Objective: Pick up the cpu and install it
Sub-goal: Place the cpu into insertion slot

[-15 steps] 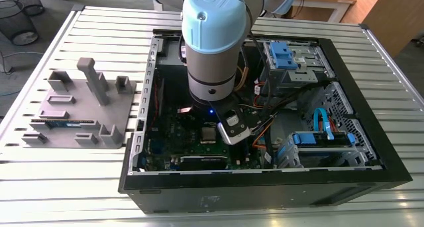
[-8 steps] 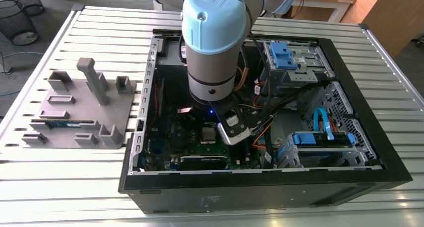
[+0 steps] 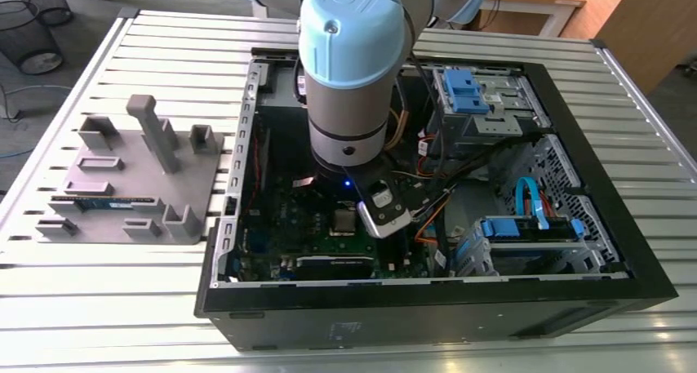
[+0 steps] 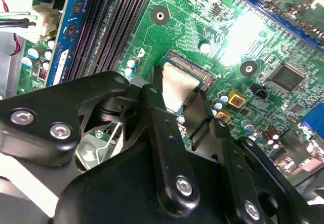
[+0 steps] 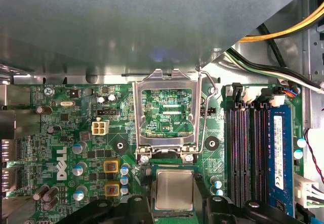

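The cpu (image 4: 178, 84), a small square chip with a silvery top, sits between my gripper's (image 4: 177, 91) two black fingers, which press on its opposite edges. In the first wrist view the cpu (image 5: 173, 187) lies level over the socket on the green motherboard (image 5: 66, 133), with the gripper (image 5: 173, 189) shut on it. Just beyond it, the hinged metal socket frame (image 5: 167, 110) stands swung open, its wire lever (image 5: 206, 117) raised beside it. In the exterior view the arm (image 3: 346, 79) reaches straight down into the computer case, and the cpu (image 3: 344, 220) shows as a pale square below the wrist.
The black computer case (image 3: 610, 250) lies open on a slatted table, with blue drive bays (image 3: 471, 91) and cable bundles (image 3: 436, 157) on the exterior view's right. A grey holder (image 3: 126, 185) stands on the left. Black memory slots (image 5: 245, 148) and a blue memory stick (image 5: 280, 148) run beside the socket.
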